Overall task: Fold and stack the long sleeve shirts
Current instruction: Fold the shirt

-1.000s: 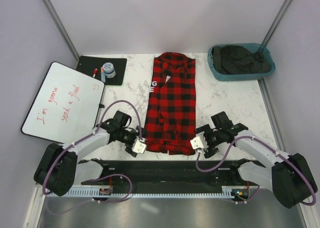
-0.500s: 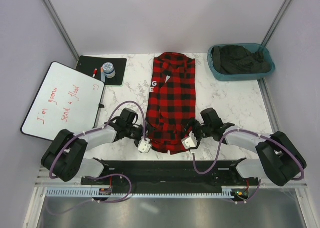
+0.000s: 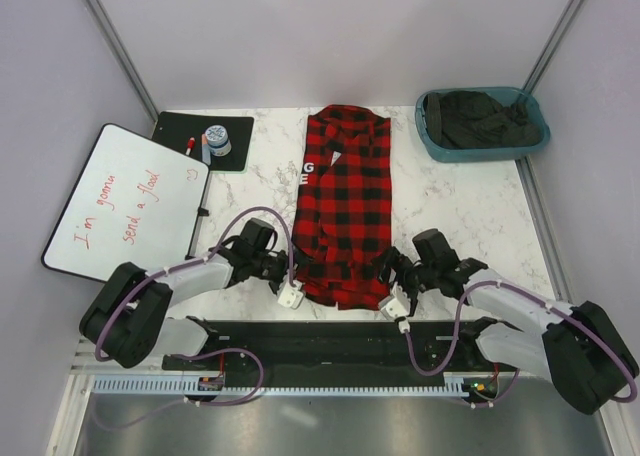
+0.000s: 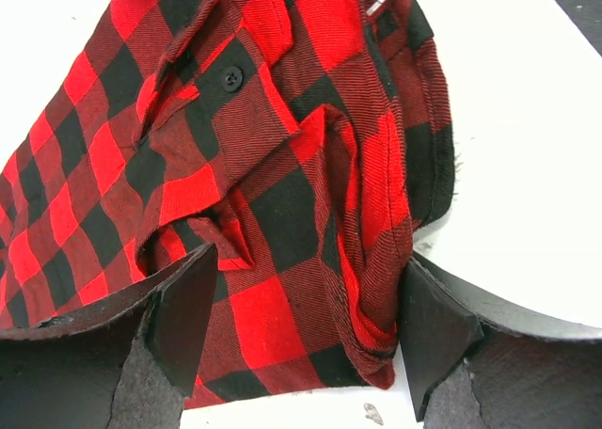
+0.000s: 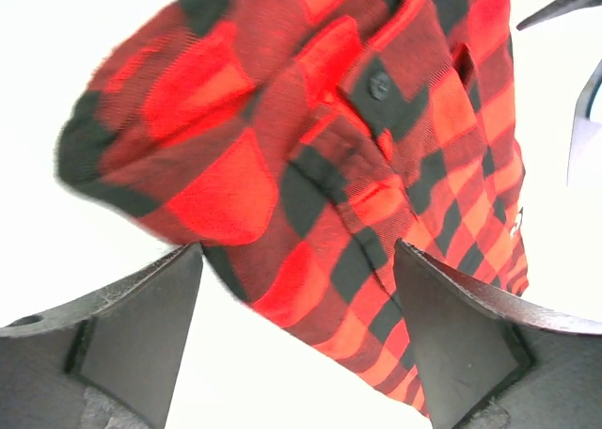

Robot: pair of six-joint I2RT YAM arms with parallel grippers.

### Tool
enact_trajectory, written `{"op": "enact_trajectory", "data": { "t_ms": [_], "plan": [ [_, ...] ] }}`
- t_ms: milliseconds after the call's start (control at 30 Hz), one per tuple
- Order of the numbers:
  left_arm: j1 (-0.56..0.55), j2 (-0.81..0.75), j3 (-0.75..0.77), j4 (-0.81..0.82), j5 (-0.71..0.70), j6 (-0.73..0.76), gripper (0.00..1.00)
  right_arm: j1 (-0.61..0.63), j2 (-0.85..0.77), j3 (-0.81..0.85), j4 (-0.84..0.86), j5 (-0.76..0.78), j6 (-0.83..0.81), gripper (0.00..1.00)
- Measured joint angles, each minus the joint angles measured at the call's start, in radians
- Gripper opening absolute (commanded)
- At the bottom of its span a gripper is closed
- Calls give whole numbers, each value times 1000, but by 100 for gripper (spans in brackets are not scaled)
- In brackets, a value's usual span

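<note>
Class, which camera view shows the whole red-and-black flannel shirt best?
Top external: the flannel shirt lies flat there, visible whole from collar to hem. Each wrist view shows only a close-up of one near hem corner.

Your flannel shirt [image 3: 345,211] is soft, matt, brushed woven cloth with a shiny black plastic button [image 4: 231,76]. The fingers [image 4: 179,325] of your left gripper [image 4: 303,316] look matt black and grainy. The table [image 3: 460,211] is smooth, marble-patterned. The whiteboard [image 3: 110,191] is glossy. The smooth teal plastic basket [image 3: 480,154] holds dark matt cloth [image 3: 480,118].
</note>
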Motion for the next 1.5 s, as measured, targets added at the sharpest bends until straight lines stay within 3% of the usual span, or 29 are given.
{"op": "enact_trajectory", "data": {
  "t_ms": [167, 333, 433, 467, 567, 600, 700, 733, 767, 867, 1000, 1167, 1367, 1500],
  "plan": [
    [0, -20, -11, -11, -10, 6, 80, 0, -39, -14, -65, -8, -51, 93],
    [-3, -19, -9, -14, -11, 7, 80, 16, 56, 25, -18, -27, -40, 87],
    [-9, -3, 8, -25, -11, 6, 78, 29, 148, 77, 19, -32, -21, 70],
    [-13, 9, 21, -30, -12, 6, 76, 32, 175, 94, 30, -34, -13, 59],
    [-30, 44, 52, -37, -21, -12, 56, 42, 223, 111, 50, -23, 18, 43],
    [-36, 54, 57, -38, -29, -21, 36, 45, 225, 109, 51, -18, 32, 40],
    [-64, 58, 59, -58, -53, -50, 6, 60, 214, 97, 46, 8, 81, 21],
    [-78, 56, 59, -64, -63, -63, 2, 66, 203, 90, 45, 13, 90, 15],
    [-92, 51, 58, -70, -67, -77, 2, 78, 186, 80, 31, 24, 115, 1],
    [-154, -7, 41, -93, -88, -116, 2, 128, 101, 42, -11, 55, 188, 0],
    [-242, -199, -13, -163, -88, -188, 2, 221, -119, -5, -96, 77, 310, 0],
    [-274, -388, -53, -238, -90, -263, 2, 261, -356, -19, -183, 96, 439, 0],
    [-270, -378, -50, -263, -116, -314, 2, 261, -338, -18, -200, 145, 525, 0],
    [-213, -257, 54, -273, -108, -349, 2, 193, -234, 36, -198, 148, 546, 0]
  ]
}}
